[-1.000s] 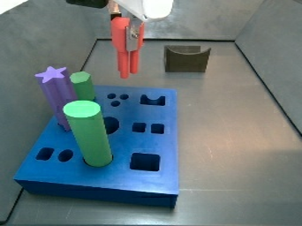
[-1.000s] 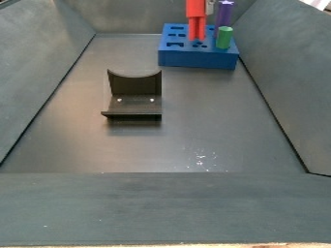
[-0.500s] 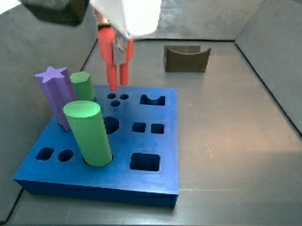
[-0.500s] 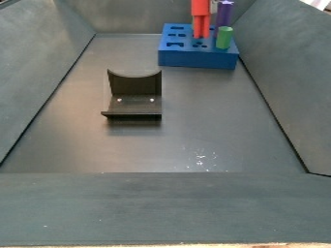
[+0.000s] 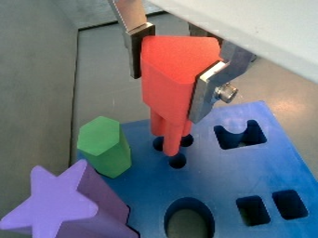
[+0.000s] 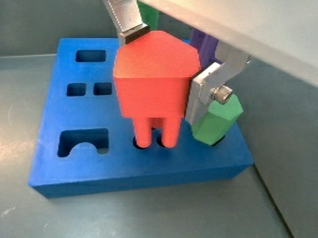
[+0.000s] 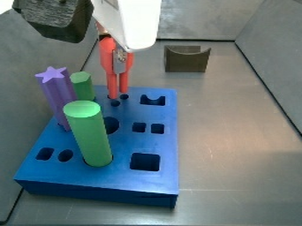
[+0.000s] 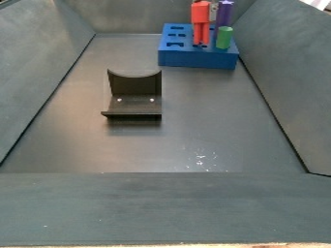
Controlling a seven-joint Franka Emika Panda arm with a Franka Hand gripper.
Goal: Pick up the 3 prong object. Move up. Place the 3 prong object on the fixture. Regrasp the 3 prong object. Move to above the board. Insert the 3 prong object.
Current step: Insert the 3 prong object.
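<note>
Holding the red peg (image 5: 172, 88) upright between its silver fingers (image 5: 213, 76), the tool (image 6: 168, 51) stood over the far middle part of the board (image 7: 147, 132), closed on the peg's upper half. In both wrist views the prongs reached down toward a small cluster of holes in the board's top, and their tips still hovered just above those openings. In a side view the peg (image 7: 116, 66) stood just right of the purple star peg (image 7: 52, 86) and the thin green cylinder (image 7: 81, 86), with the thick green cylinder (image 7: 86, 131) nearer the camera. The fixture (image 8: 132, 97) stood empty, well apart from the board, on the grey floor.

By the look of it, the last step, the insertion, was in hand. The next move would call for a straight downward push with the prongs kept square to their holes, then a release once the peg had seated. Any tilt risked jamming a prong against a hole's edge.
</note>
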